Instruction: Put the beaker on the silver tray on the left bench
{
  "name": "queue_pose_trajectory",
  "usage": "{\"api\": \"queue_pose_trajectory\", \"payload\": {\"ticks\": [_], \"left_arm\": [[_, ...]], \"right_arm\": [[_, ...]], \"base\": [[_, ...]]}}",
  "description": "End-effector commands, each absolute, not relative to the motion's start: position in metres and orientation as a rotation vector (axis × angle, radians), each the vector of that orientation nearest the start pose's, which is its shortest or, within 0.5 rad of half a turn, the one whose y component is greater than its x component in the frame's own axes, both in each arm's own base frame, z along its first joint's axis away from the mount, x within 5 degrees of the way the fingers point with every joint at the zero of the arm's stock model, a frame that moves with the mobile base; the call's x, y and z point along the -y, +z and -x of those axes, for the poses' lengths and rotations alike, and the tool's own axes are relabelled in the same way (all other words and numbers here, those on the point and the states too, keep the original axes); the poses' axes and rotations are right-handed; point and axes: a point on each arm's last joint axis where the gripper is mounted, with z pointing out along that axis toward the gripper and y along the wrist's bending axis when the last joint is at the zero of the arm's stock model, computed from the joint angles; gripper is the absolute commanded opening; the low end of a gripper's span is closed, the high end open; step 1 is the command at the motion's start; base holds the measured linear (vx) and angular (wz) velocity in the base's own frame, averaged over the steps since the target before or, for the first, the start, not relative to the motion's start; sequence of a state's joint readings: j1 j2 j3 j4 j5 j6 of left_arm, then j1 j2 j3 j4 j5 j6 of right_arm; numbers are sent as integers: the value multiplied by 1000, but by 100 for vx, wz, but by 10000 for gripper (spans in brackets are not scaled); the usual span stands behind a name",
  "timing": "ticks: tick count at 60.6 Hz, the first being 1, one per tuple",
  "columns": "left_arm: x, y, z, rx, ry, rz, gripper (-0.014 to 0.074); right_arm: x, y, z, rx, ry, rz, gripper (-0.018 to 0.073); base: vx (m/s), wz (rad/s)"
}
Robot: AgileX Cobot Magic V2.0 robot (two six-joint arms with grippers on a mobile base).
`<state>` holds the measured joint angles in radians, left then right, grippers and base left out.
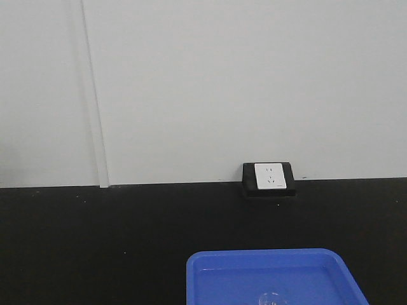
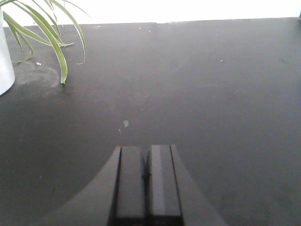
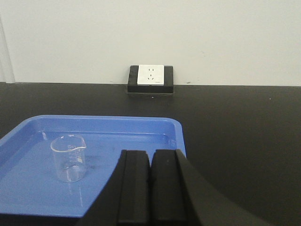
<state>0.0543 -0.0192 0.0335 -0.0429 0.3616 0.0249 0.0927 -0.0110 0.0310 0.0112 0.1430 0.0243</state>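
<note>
Front view, a blue tray [image 1: 206, 279] on a black bench [image 1: 95, 235]; left wrist, my left gripper [image 2: 146, 151] pressed together above that bench; right wrist, my right gripper [image 3: 150, 154] likewise together, the beaker [image 3: 69, 160] ahead-left inside the tray, ungrasped, so next I'd spread and reach.

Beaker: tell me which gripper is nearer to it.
Right. The right gripper is close, just right of the beaker in the blue tray; the left gripper faces only black bench and a plant.

Front and right wrist views face the wall [image 1: 222, 82], sharing the blue tray [image 1: 241, 276] and socket [image 1: 269, 176]; left wrist looks along worktop [image 2: 211, 94].
</note>
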Motion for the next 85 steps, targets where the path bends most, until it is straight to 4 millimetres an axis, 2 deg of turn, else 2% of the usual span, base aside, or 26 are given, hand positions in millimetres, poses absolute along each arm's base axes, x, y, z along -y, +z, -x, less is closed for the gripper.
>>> {"api": "queue_pose_trajectory", "payload": {"ticks": [1, 52, 73, 85], "left_arm": [[-2, 171, -54, -1791, 9, 60, 1], [-2, 171, -54, -1791, 9, 60, 1], [-2, 171, -54, -1791, 9, 60, 1], [-2, 171, -54, -1791, 9, 60, 1]], "right_arm": [[-5, 196, -56, -1559, 87, 51, -11], [-5, 196, -56, -1559, 87, 51, -11], [-5, 199, -56, -1530, 88, 49, -11], [-5, 208, -55, -1448, 100, 37, -11]], "base": [[0, 0], [0, 0], [0, 0], [0, 0]]}}
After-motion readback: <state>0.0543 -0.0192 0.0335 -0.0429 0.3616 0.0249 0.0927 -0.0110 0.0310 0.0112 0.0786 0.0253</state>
